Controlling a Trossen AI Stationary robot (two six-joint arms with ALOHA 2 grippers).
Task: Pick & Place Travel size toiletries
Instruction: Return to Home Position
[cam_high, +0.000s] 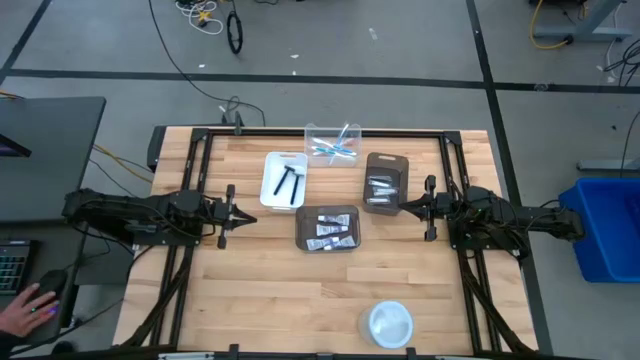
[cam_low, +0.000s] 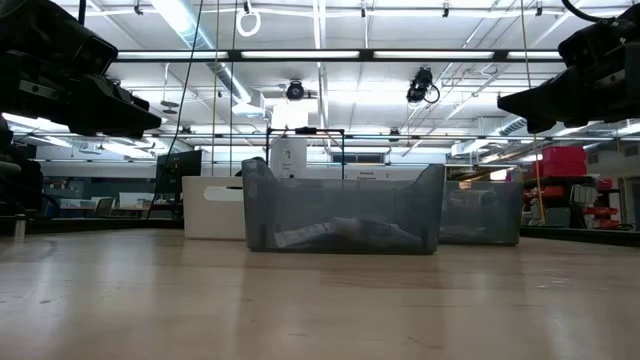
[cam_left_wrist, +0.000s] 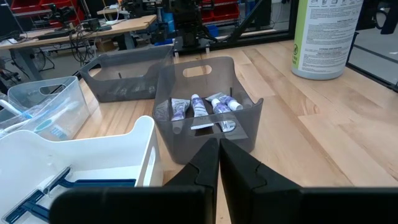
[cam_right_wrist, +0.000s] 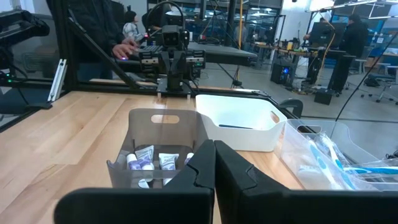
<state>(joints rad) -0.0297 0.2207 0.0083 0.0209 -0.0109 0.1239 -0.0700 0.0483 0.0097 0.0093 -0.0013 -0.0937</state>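
High view showed left gripper (cam_high: 248, 217) and right gripper (cam_high: 403, 208) closed, empty — small tubes (cam_left_wrist: 198, 109) looked light, squashy; best pinched mid-body.

Two matte black arms (cam_high: 130, 213) with wedge-shaped jaws

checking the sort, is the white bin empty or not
Not empty: in the high view the white bin holds two razors. The left gripper and right gripper hover apart from it, both shut.

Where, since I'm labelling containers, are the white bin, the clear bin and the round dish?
white bin (cam_high: 273, 176): high view, bare floor.
clear bin (cam_high: 320, 133): high view, bare floor corner.
round white dish (cam_high: 390, 323): high view, its middle.
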